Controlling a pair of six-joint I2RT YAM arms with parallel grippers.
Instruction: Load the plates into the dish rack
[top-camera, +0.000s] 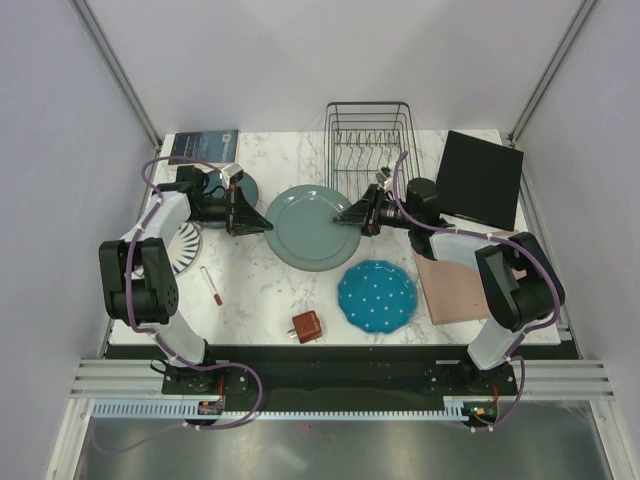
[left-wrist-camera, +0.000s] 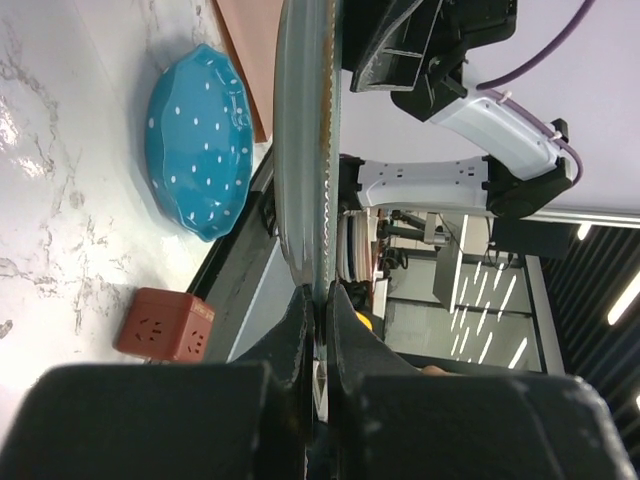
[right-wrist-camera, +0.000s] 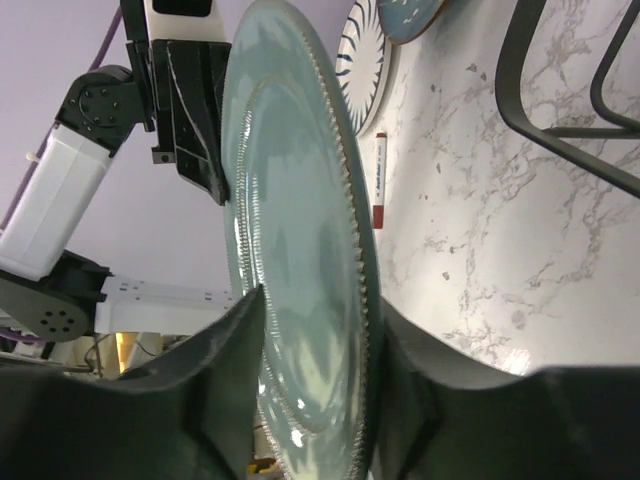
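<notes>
Tabletop of white marble pattern (top-camera: 260, 300), viewed from above, with two arms bolted at its near edge. Nearest the bases a small red-brown cube (top-camera: 306, 326) is seen. Just beyond it to the right, a bright blue round plate with white dots (top-camera: 377, 296) lies flat beside a flat pink square board (top-camera: 455, 285). On the left, a thin white-and-red marker (top-camera: 212, 286) lies near a white round plate with dark radial stripes (top-camera: 186, 248), partly covered by the left arm.

At mid-table a grey-green round glazed plate (top-camera: 313, 227) is held by the left gripper only. The left gripper (top-camera: 262, 222) is pinched tight on its left rim. The right gripper (top-camera: 352, 214) is closing over its right rim, one finger on each face. Further back, a dark teal round plate (top-camera: 243, 188) is mostly hidden behind the left gripper. At the far edge stands the black wire dish rack (top-camera: 368, 135), with no plate seen in it, and a flat black square panel (top-camera: 480, 178) lies to its right.

The step in hand is judged to be passing the grey-green plate from the left gripper to the right. To be done well, the right gripper should be closed firmly on the rim before the left one lets go, with both grips matched so the plate is not twisted.

The plate is clear of the tabletop. The tines are too small to count.
</notes>
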